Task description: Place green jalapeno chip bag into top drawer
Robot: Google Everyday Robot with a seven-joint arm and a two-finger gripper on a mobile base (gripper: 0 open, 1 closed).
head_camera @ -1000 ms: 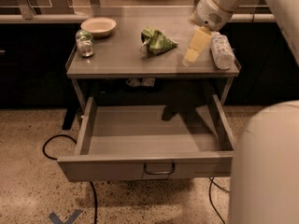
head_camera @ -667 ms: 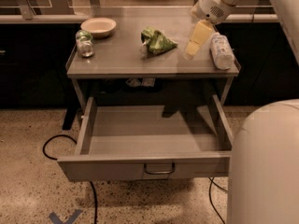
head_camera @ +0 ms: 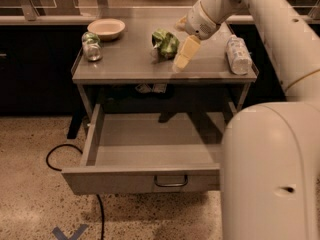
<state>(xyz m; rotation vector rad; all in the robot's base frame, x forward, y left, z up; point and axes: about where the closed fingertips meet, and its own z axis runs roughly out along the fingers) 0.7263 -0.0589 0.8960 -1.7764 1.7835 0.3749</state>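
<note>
Pincer [head_camera: 182,54] has swung left since the earlier frame - it was nearer the desk's right edge, and now it hangs over the middle of the desk [head_camera: 125,61], just right of the green jalapeno chip bag [head_camera: 165,43]. It is wide open; whether it touches the bag I cannot tell.

Running left to right from my seat: a small glass jar [head_camera: 91,47] with a green top stands near the left edge, and a pale bowl [head_camera: 106,28] sits behind it toward the back left corner. The chip bag lies crumpled on the desk, about midway across - not in the drawer. A clear plastic bottle [head_camera: 237,54] lies on its side along the right edge.

Below the desk, the top drawer [head_camera: 155,146] is pulled well out, its curved handle [head_camera: 171,181] at the centre of the front panel. The robot's white body [head_camera: 272,179] fills the right foreground.
</note>
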